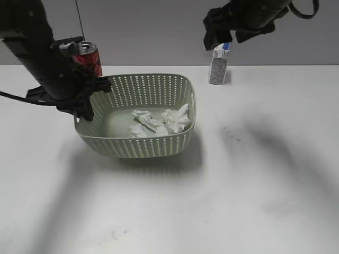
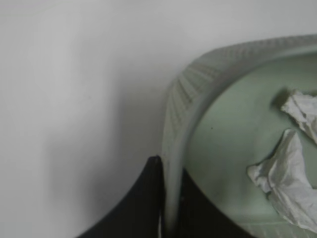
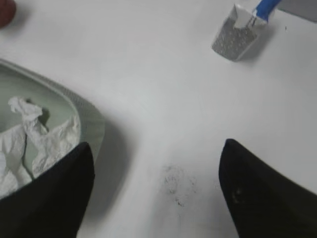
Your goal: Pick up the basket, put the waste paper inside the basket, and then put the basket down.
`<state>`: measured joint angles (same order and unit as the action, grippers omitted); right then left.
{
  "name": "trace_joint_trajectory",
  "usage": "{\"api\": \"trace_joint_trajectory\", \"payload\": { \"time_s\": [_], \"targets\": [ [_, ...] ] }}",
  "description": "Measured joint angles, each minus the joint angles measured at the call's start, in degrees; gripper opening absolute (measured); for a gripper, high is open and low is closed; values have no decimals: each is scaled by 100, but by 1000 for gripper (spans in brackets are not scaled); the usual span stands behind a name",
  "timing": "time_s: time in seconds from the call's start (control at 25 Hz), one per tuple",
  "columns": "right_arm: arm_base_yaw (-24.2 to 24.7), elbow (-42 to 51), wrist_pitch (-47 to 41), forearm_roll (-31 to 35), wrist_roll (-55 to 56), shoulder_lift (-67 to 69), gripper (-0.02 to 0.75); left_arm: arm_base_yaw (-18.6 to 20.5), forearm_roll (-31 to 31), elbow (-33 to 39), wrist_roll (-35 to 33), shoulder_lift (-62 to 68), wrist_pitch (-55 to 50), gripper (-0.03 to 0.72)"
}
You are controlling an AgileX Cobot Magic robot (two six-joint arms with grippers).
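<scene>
Pale sage-green plastic basket (image 1: 139, 115), rectangular with rounded corners and slotted walls, is gripped by the left tool (image 1: 85, 100), whose black fingers are clamped on the basket's left rim, one finger outside the wall and one inside, as the left wrist view shows (image 2: 168, 208). Whether the basket's base touches the white worktop (image 1: 254, 174) or hangs just above it cannot be told; a soft shadow lies beneath and to its right. Crumpled white waste paper wads (image 1: 159, 121) lie inside on the basket floor, toward the side away from the left tool. Just behind that tool stands a red drink can (image 1: 88, 59), near the basket's back left corner. The right tool (image 1: 222, 33) hangs high above the worktop, fingers spread wide and holding nothing; beneath it is bare worktop with a faint grey smudge (image 3: 176, 181). A small white-and-grey carton with a blue mark (image 1: 219, 64) stands upright just under and behind the right tool, well apart from the basket's right edge.
</scene>
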<state>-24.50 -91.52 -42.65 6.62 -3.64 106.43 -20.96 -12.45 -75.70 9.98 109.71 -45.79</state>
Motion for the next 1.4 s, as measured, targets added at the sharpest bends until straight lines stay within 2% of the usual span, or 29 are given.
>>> {"api": "trace_joint_trajectory", "payload": {
  "time_s": [0.24,0.36,0.48,0.6,0.68,0.76,0.88,1.08,1.24,1.4],
  "targets": [
    [77,0,-359,-75,0,0,594,-137,-263,-614,0,613,91,-1],
    [77,0,-359,-75,0,-6,594,-224,-272,-620,0,702,138,40],
    [77,0,-359,-88,6,-11,594,-235,-267,-647,0,703,155,188],
    [77,0,-318,-93,6,-11,592,-235,-225,-654,0,703,151,410],
    [77,0,-285,-92,6,-11,592,-235,-225,-654,-29,703,58,524],
    [77,0,-280,-92,6,-11,592,-211,-225,-659,-101,690,-56,590],
    [77,0,-276,-94,6,-11,592,-74,-225,-658,-193,520,-259,621],
    [181,0,-268,-196,51,-11,592,458,-230,-664,-538,-18,-670,623],
    [701,-8,-420,-148,123,-11,592,1077,-80,-664,-929,-409,-1182,613],
    [1296,-8,-1014,-173,136,-11,592,1639,197,-664,-1249,-715,-1789,591]
  ]
}}
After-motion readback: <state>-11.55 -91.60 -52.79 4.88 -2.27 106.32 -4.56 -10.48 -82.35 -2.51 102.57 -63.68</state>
